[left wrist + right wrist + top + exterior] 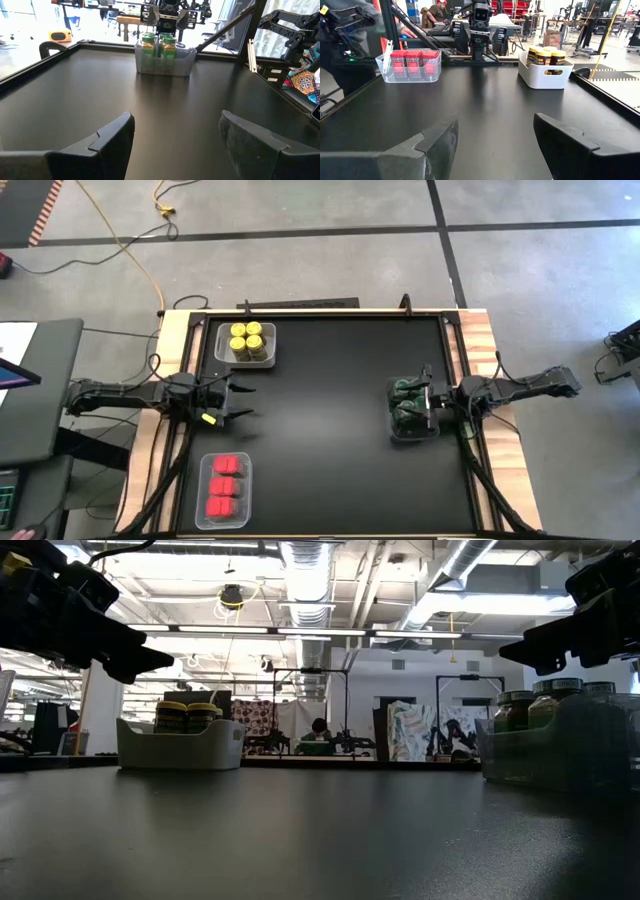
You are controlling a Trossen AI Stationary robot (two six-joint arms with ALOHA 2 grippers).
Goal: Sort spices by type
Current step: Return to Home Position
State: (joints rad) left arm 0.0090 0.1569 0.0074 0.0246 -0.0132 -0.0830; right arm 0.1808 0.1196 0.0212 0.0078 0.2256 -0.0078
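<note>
**Operator:** What state do we log for the two end effectors?

**Technician:** We log the left gripper as spread wide with nothing between its fingers. It hangs over bare table near the left edge. The right gripper is also spread wide and empty. It hangs directly above the green-lidded jars, and the low view shows it clear of their lids.

**Operator:** Which relation governs the coming move?

**Technician:** We judge it to be the vertical one on the right side. The green-lidded jars stand upright, long axis vertical, in the grey translucent bin straight beneath the right gripper. Any withdrawal toward the right edge therefore calls for height over the lids. The right arm is the nearer to this bin, and the left arm is well apart from it.

**Operator:** What room do we have on the left?

**Technician:** The yellow-lidded jars stand in the white bin to one side of the left gripper along the left edge. The red containers lie in the clear bin to the other side. The gripper lies between them and touches neither. The middle of the table is open. We see each spice type in its own bin, so we judge the sorting finished.
</note>
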